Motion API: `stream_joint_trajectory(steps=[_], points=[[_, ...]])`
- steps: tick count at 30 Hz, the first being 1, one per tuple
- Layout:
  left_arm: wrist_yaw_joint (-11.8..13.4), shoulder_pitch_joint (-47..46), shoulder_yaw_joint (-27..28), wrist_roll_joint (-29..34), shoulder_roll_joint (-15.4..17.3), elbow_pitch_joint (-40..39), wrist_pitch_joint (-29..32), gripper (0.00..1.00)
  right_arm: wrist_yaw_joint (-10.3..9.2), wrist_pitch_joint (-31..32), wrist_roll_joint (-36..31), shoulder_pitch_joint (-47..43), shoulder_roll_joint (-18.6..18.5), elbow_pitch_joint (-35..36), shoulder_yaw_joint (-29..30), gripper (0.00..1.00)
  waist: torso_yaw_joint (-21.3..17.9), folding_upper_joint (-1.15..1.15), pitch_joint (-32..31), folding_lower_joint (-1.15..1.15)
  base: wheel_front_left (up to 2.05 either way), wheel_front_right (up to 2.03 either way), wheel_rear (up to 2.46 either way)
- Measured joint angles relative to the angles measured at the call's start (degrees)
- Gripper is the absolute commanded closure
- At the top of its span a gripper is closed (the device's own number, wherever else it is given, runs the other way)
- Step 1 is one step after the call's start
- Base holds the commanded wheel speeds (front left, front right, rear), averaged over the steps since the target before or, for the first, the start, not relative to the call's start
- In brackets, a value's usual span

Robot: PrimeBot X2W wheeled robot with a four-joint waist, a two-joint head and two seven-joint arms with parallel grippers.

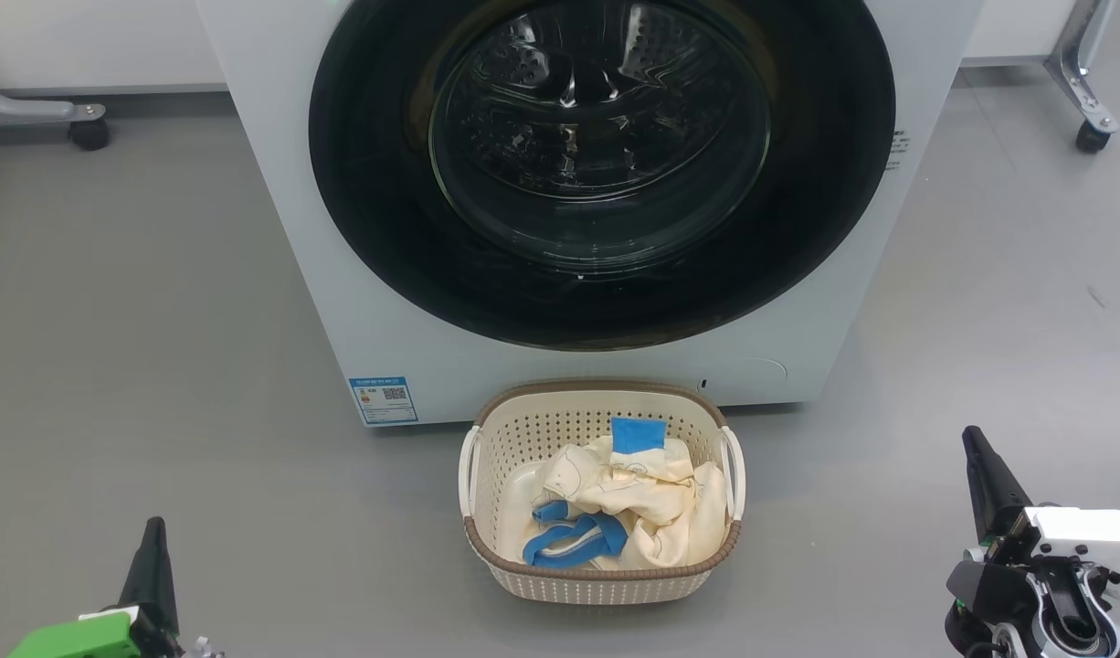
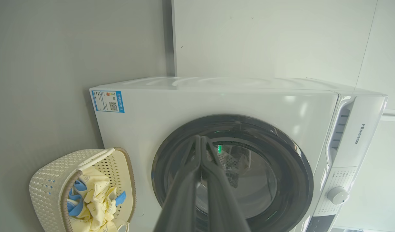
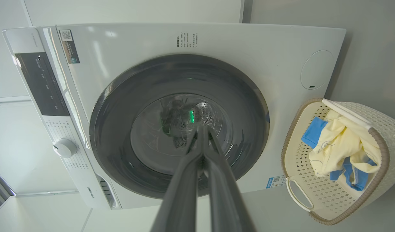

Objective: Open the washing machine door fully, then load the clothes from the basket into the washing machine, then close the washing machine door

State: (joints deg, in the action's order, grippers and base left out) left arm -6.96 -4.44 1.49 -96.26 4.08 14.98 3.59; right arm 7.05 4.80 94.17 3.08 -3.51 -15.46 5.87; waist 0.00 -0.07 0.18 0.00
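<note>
- Head view: looks down on the washing machine [image 1: 277, 274], white and front-loading, well ahead of both pairs of fingers.
- Washing machine door [image 1: 368, 238] shut flat against the front: wide glossy black rim, bulging glass centre, steel drum dimly visible behind.
- Basket [image 1: 606, 585] on the grey floor [image 1: 158, 320], just in front of the machine, ahead of the fingertips and between the two grippers.
- Clothes [image 1: 642, 493] heaped inside the basket: cream-yellow cloth with bright blue bands, one blue cuff standing up at the far side.
- Left gripper [image 1: 155, 535] at lower left, right gripper [image 1: 973, 448] at lower right, each a single dark spike pointing at the machine, well apart from the basket and touching nothing.
- Left wrist view: shows that gripper's two fingers pressed together at the tips, nothing between them, tips lined up with the door glass.
- Same view: puts the basket to the left of the fingers and adds the machine's upper strip to their right, with a white dial [image 2: 337, 195] and brand lettering.
- Right wrist view: shows the other pair likewise closed tip to tip and empty, aimed at the glass.
- Same view: puts the basket to the right of the fingers, a blue label [image 3: 276, 181] between door and basket, and a dark display panel [image 3: 43, 83] to the left.
</note>
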Motion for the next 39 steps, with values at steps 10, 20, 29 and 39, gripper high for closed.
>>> stream_joint_trajectory(steps=[10,20,29,39], points=[[0.0,2.4,-0.5,-0.1,-2.0,3.5,-0.2,0.00,-0.04,-0.1,0.0,-3.5,1.9,-3.3,-0.3,0.00,0.0,0.00,0.0,0.00,0.00,0.00,0.00],[0.0,2.4,-1.6,0.2,-2.0,3.1,-1.8,0.00,-0.04,-1.8,-0.5,-3.5,1.8,-1.8,-0.9,0.00,0.0,0.00,0.1,0.00,0.00,0.00,0.00],[0.0,2.3,-3.1,3.7,-2.0,2.4,-3.7,0.00,-0.04,-3.6,-4.1,-3.5,1.5,-0.2,-2.4,0.00,0.0,0.00,0.2,0.00,0.00,0.00,0.00],[0.0,2.3,-4.8,8.8,-1.3,2.4,-5.3,0.00,-0.04,-5.4,-8.7,-3.5,0.2,1.2,-4.2,0.00,0.0,0.00,0.2,0.00,0.00,0.00,0.00]])
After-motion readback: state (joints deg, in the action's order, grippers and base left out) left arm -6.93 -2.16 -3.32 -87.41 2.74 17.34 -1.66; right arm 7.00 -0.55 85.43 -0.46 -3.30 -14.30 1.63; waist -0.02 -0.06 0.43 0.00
